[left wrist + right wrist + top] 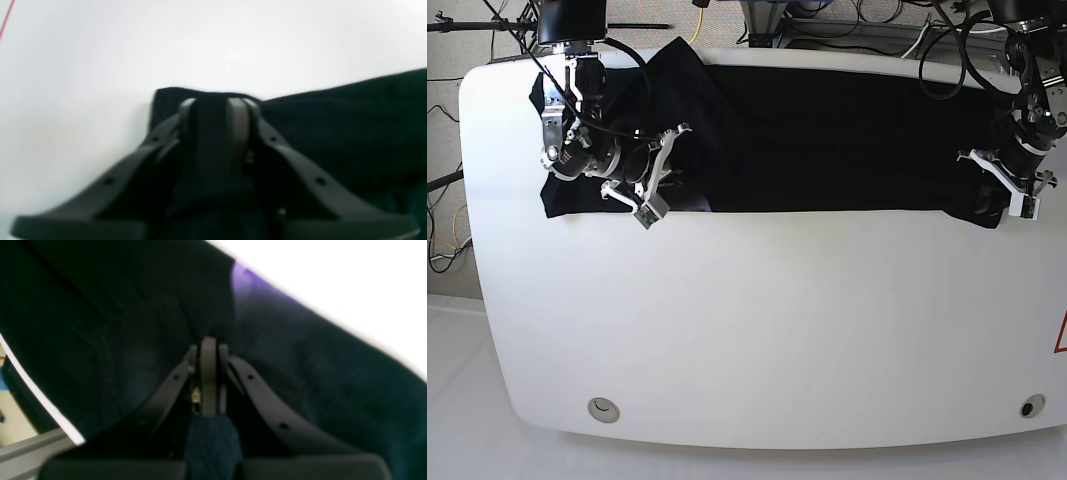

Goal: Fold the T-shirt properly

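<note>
- Two grippers hold one shirt [827, 140], which lies as a long black band across the far part of the white table [757, 330].
- Left gripper [217, 103] is pinched on a fold of black cloth at the band's end, beside bare tabletop.
- Right gripper [209, 345] is clamped on dark cloth at the other end, where a purple patch [243, 278] shows at the cloth's edge.

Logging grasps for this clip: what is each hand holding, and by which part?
Both hold the T-shirt. The left hand pinches a fold at its edge by a corner; the right hand pinches bunched cloth, exact part unclear.
</note>
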### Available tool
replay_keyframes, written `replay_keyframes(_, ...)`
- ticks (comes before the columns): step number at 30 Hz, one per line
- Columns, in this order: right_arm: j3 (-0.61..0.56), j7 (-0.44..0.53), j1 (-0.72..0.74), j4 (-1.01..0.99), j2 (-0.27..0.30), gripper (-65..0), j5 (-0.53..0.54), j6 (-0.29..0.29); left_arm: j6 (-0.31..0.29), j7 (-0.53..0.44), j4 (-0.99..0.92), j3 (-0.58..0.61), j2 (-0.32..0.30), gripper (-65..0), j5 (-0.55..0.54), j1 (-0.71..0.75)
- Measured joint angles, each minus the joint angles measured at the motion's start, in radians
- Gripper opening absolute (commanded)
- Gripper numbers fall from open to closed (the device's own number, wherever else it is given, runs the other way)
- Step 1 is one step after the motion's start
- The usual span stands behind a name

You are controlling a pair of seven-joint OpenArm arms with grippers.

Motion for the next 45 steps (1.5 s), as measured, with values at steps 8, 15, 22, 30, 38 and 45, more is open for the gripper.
replay_keyframes(8, 0.010, -0.005, 0.014, -0.081, 0.018, -64.5, -0.010, 0.010, 0.005, 0.091, -0.145, -0.015, 0.010, -36.3, 0.006, -0.059)
replay_keyframes(15, 0.008, 0.005, 0.016, -0.097, 0.023, -64.6, 0.004, 0.006, -0.002, 0.117, -0.209, -0.015, 0.004, -27.3, -0.004, -0.101)
replay_keyframes(22, 0.008, 0.016, 0.020, -0.117, 0.028, -65.0, 0.009, 0.008, -0.016, 0.111, -0.256, -0.019, 0.001, -25.0, -0.013, -0.129)
replay_keyframes(30, 0.011, 0.034, 0.026, -0.147, 0.032, -65.0, 0.028, 0.015, -0.021, 0.102, -0.284, -0.022, 0.001, -29.5, -0.011, -0.153)
replay_keyframes(38, 0.021, 0.062, 0.031, -0.176, 0.029, -65.0, 0.037, 0.019, -0.154, 0.076, -0.302, 0.027, -0.007, -51.2, -0.004, -0.166)
replay_keyframes(45, 0.017, 0.060, 0.042, -0.191, 0.029, -65.0, 0.038, 0.021, -0.171, 0.088, -0.328, 0.043, -0.025, -43.6, -0.013, -0.195)
